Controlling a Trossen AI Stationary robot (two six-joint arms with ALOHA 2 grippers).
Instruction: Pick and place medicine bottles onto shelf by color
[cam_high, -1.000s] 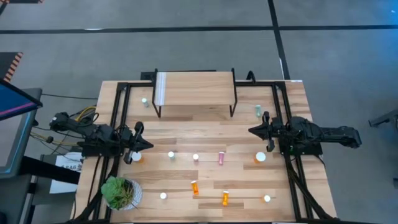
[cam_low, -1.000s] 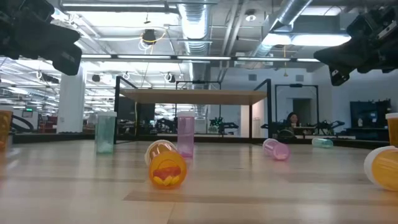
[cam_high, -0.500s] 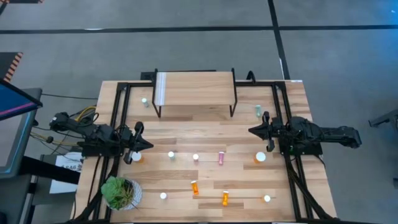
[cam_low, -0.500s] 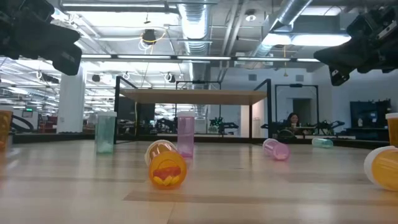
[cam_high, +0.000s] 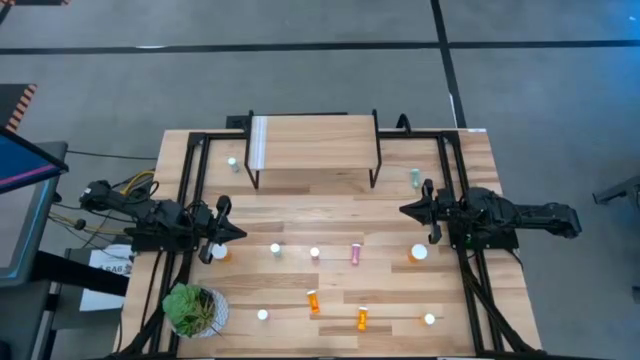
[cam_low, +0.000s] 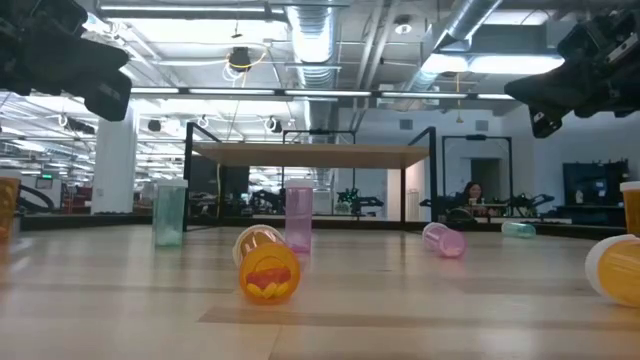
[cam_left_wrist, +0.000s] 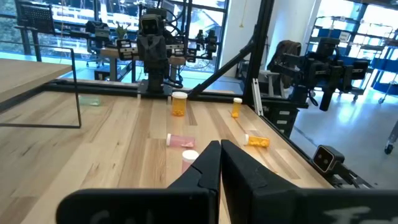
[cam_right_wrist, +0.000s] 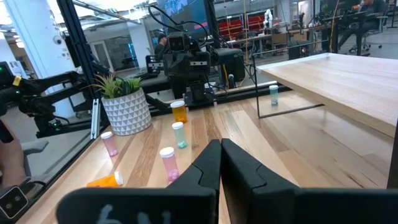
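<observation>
Tabletop (cam_high: 330, 205) middle lies open; left gripper (cam_high: 240, 234) and right gripper (cam_high: 403, 210) flank it, jaws clenched, empty.

Bright overhead ceiling light, sharp, soft shadows.

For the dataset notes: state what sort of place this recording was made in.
Most likely a robotics lab in an open industrial-style workspace: exposed ceiling ducts, another robot arm rig on a bench beyond the table, and a framed work table with small medicine bottles.

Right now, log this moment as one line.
left gripper: shut, idle | right gripper: shut, idle | light wood plank shelf: bare
</observation>
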